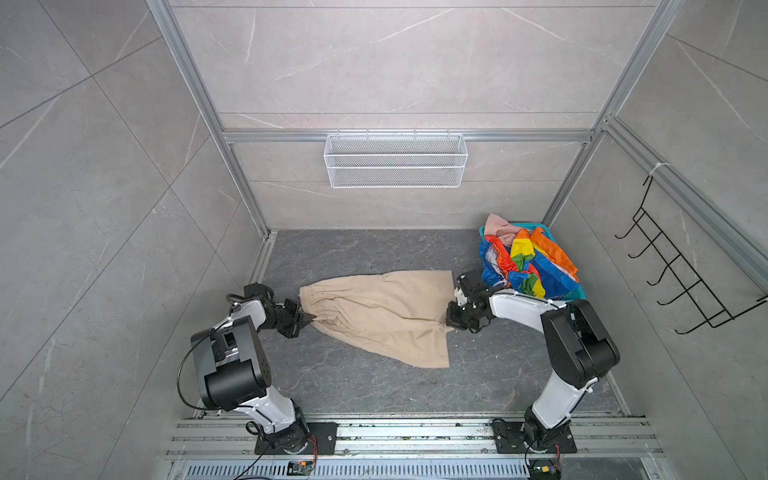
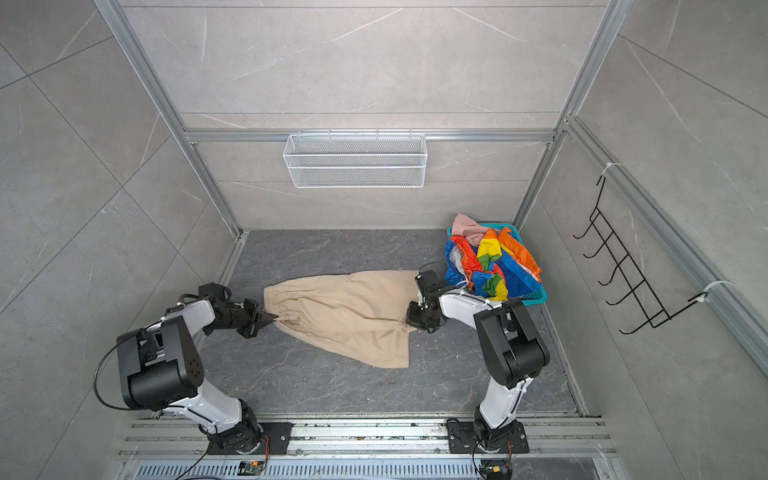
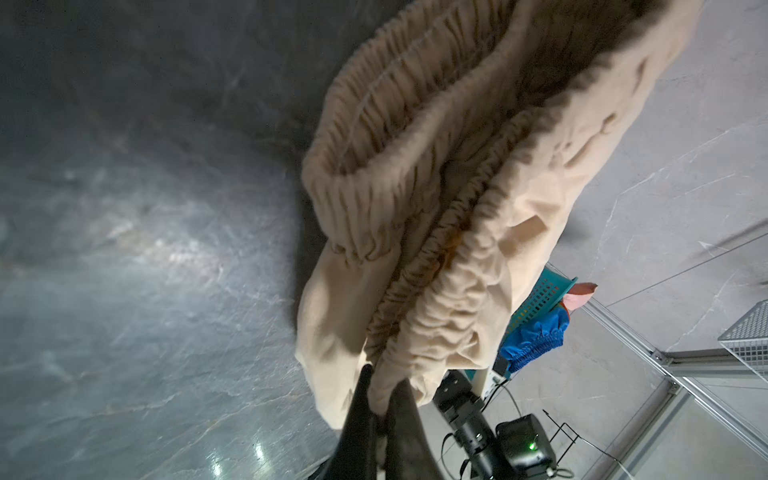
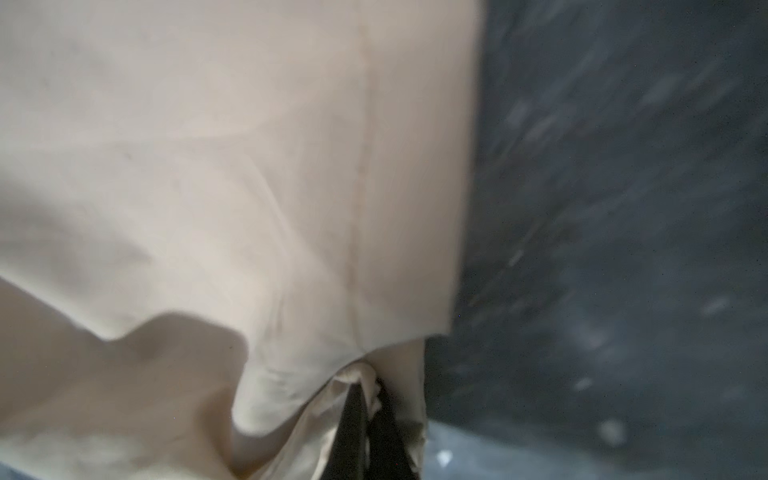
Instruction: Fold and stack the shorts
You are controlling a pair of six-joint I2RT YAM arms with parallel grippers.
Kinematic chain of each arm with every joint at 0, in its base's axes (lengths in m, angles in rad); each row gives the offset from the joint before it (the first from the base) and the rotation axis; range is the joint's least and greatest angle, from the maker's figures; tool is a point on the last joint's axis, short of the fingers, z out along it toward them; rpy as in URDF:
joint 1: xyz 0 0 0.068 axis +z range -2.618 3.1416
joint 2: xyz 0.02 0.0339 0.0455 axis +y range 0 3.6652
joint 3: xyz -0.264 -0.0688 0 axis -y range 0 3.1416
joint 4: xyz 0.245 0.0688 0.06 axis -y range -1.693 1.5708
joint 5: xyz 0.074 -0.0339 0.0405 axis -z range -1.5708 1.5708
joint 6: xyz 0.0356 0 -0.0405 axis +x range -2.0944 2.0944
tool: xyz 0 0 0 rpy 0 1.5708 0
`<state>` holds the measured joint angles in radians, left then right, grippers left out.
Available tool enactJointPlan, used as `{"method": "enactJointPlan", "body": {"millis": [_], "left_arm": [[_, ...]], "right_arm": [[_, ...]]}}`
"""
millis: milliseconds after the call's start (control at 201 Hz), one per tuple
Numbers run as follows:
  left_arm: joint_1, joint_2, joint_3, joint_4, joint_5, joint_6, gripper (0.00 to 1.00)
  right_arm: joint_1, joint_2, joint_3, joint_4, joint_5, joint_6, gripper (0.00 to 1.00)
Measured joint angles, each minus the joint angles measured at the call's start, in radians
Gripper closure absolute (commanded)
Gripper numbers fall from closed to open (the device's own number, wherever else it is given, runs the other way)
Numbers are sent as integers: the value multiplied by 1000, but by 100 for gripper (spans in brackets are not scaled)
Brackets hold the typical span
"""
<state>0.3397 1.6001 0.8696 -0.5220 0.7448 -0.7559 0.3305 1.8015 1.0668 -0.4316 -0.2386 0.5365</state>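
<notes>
Left pincer (image 1: 309, 319): pressed together on the near end of the gathered elastic waistband; the left wrist view shows the same pinch (image 3: 380, 380).
Right pincer (image 1: 451, 326): pressed together on bunched cloth at the leg end, about where the two legs part. The right wrist view (image 4: 368, 390) is too blurred to show the exact seam.
Dark grey marbled worktop (image 1: 374, 386): bare around the cloth in both top views.
Beige soft drawstring shorts (image 1: 382, 316): stretched between the two pincers across the middle of the worktop, waist to the left and hems to the right. One leg flares toward the near side. I cannot tell if that leg rests on the worktop or hangs just above it.
Teal perforated plastic basket (image 1: 578, 293): in the far right corner, just beside the right arm.
Rainbow-striped shiny shorts (image 1: 528, 262): heaped in the basket and spilling over its rim.
Dusty pink shorts (image 1: 500, 227): tucked at the basket's far end.
Step in hand: probably spreading the beige pair flat for its first fold.
Doing it well: pull evenly with both pincers at one height. Lower them together so the near leg stays without a tuck. Steer the right arm clear of the rainbow cloth, and let go only once the cloth lies smooth.
Writing: none readable, and no brand or label shows.
</notes>
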Motion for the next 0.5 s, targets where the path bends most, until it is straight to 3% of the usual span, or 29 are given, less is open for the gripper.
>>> {"method": "enactJointPlan", "body": {"millis": [139, 274, 379, 498], "left_arm": [[1, -14, 92, -70, 11, 23, 100], [31, -14, 222, -91, 32, 47, 100], [67, -15, 230, -88, 43, 54, 100], [105, -19, 134, -61, 42, 50, 100]], "right_arm": [[-51, -5, 157, -105, 50, -50, 100], [-34, -138, 222, -166, 67, -77, 100], [0, -297, 175, -188, 79, -81, 100], [80, -424, -2, -166, 81, -54, 100]]}}
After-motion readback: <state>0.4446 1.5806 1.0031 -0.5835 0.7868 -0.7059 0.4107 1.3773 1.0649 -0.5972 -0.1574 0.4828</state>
